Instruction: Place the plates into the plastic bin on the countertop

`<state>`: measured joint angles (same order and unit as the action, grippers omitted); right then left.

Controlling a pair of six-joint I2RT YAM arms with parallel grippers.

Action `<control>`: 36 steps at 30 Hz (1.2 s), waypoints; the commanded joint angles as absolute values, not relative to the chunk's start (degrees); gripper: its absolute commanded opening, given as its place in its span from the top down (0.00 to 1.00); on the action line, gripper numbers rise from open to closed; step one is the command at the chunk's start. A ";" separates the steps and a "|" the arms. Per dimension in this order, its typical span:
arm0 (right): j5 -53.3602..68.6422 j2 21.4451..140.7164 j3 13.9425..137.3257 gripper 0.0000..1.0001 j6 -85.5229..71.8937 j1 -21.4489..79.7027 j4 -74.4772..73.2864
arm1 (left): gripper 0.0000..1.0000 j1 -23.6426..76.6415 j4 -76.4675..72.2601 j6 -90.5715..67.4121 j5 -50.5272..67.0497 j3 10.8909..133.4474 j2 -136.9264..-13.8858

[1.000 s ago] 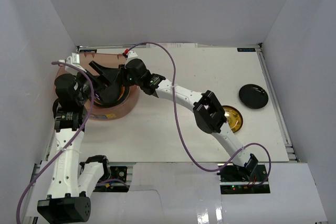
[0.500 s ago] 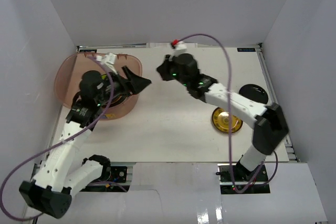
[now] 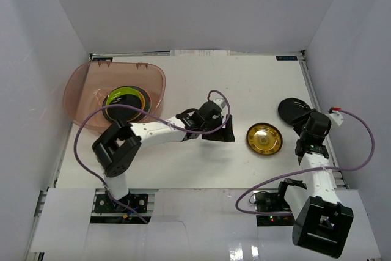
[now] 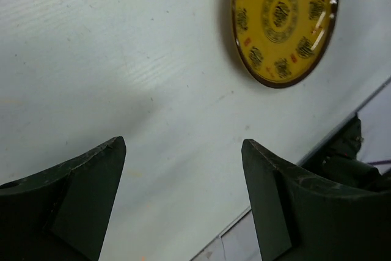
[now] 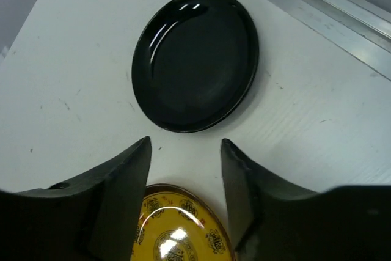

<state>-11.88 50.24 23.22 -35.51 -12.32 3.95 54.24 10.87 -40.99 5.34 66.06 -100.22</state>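
On the white countertop point(image 3: 183, 163) lie a gold patterned plate point(image 3: 264, 138) and, further right, a black plate point(image 3: 292, 109). The pinkish plastic bin point(image 3: 82, 93) stands at the back left and holds stacked plates, a black one on top of a lime green one point(image 3: 124, 98). My left gripper point(image 3: 225, 131) hovers at the table's middle, just left of the gold plate point(image 4: 282, 22), open and empty point(image 4: 183, 151). My right gripper point(image 3: 307, 136) hangs by the black plate's near edge. It is open point(image 5: 185, 145), the black plate point(image 5: 195, 59) ahead and the gold plate point(image 5: 177, 230) below it.
White walls close in the table on three sides. A metal rail point(image 3: 333, 169) runs along the right edge. Purple cables point(image 3: 201, 101) loop off both arms. The table's front edge and dark base hardware point(image 4: 348, 157) show in the left wrist view.
Both arms have left the bin. The left swung right to the table's middle near the gold plate; the right pulled back to the right side by the black plate and opened.
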 commanded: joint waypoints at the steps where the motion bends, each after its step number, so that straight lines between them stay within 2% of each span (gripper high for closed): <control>1: -9.14 49.65 21.63 0.42 -40.41 -19.05 6.15 | 0.13 54.32 6.33 -41.93 4.57 73.10 -106.31; 4: -9.93 51.40 20.57 0.37 -42.35 -21.70 6.68 | 0.14 54.32 6.68 -42.19 5.79 78.72 -114.31; 12: -5.54 63.79 21.53 0.36 -45.79 -25.75 12.91 | 0.16 54.23 5.27 -43.77 7.74 86.39 -125.59; 20: -2.21 76.28 22.59 0.38 -48.16 -26.19 20.55 | 0.31 54.32 6.77 -43.24 9.66 93.07 -132.44; 27: -0.62 84.37 24.34 0.41 -49.83 -26.19 24.34 | 0.64 54.67 10.10 -41.22 10.46 97.99 -136.67; 28: -0.53 85.07 24.95 0.43 -50.18 -26.19 24.43 | 0.73 54.58 10.89 -40.87 10.02 98.43 -137.10; 30: -0.53 87.17 25.40 0.46 -50.80 -26.19 25.22 | 0.84 54.67 11.60 -40.00 9.41 98.53 -137.20; 31: 1.47 87.62 25.49 0.54 -51.06 -26.19 25.83 | 1.00 54.67 12.47 -39.82 7.84 98.00 -136.50; 36: 2.72 88.34 25.14 0.77 -51.42 -26.19 28.12 | 1.00 53.70 10.29 -38.85 2.73 88.53 -125.89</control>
<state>1.56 87.50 25.41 -51.20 -26.00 28.88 54.48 3.25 -41.74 8.91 94.41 -132.00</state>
